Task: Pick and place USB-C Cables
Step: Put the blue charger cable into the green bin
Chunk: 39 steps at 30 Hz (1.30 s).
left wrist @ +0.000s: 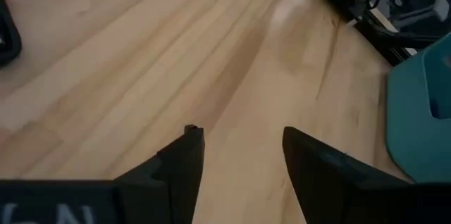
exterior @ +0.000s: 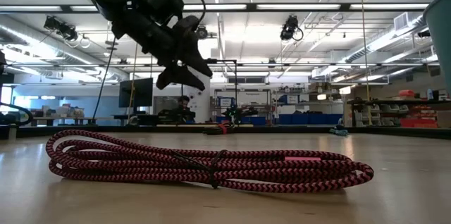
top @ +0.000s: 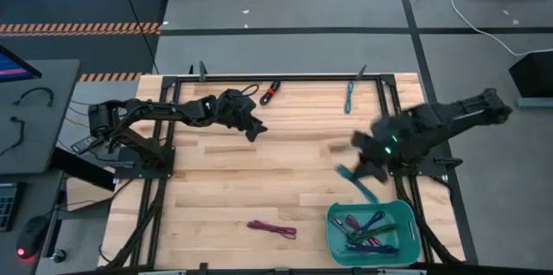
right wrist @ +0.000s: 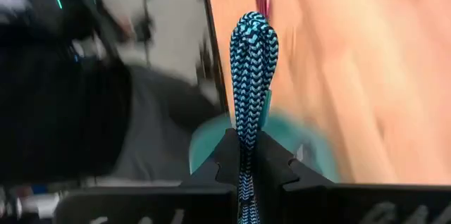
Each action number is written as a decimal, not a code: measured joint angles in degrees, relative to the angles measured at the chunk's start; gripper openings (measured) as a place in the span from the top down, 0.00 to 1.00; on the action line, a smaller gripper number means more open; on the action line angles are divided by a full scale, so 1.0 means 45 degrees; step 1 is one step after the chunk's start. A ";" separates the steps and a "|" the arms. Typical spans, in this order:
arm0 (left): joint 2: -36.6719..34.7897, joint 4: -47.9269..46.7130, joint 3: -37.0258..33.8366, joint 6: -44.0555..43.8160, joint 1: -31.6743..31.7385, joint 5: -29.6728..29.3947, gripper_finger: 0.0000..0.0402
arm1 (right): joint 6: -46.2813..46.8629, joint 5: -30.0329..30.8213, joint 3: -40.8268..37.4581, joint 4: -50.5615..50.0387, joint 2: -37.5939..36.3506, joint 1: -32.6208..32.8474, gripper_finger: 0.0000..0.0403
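Right gripper (top: 370,169), centre-right in the high view, is clamped on a teal cable (top: 360,185) dangling just above the teal bin (top: 406,214). Risk: swinging tail drapes over the rim. Left gripper (top: 257,128), upper centre, hangs empty, jaws apart. Magenta cable (top: 272,229) lies lower centre.
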 joint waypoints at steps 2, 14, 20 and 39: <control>0.0000 0.0137 0.0000 0.0006 0.0000 -0.0108 0.52 | 0.0444 0.0746 -0.0517 -0.0189 -0.0030 0.1430 0.96; 0.0000 0.0200 0.0005 -0.0001 -0.0005 -0.0467 0.57 | -0.0117 0.1641 -0.2282 -0.0094 0.2675 0.5277 0.89; 0.0000 0.0217 0.0005 -0.0006 0.0000 -0.0467 0.57 | -0.0737 0.1277 -0.2325 0.0325 0.3433 0.5528 0.74; 0.0000 0.2706 0.0019 -0.1032 0.0012 -0.1186 0.57 | 0.1226 0.8987 -0.0069 -0.4421 -0.0459 -0.2435 0.64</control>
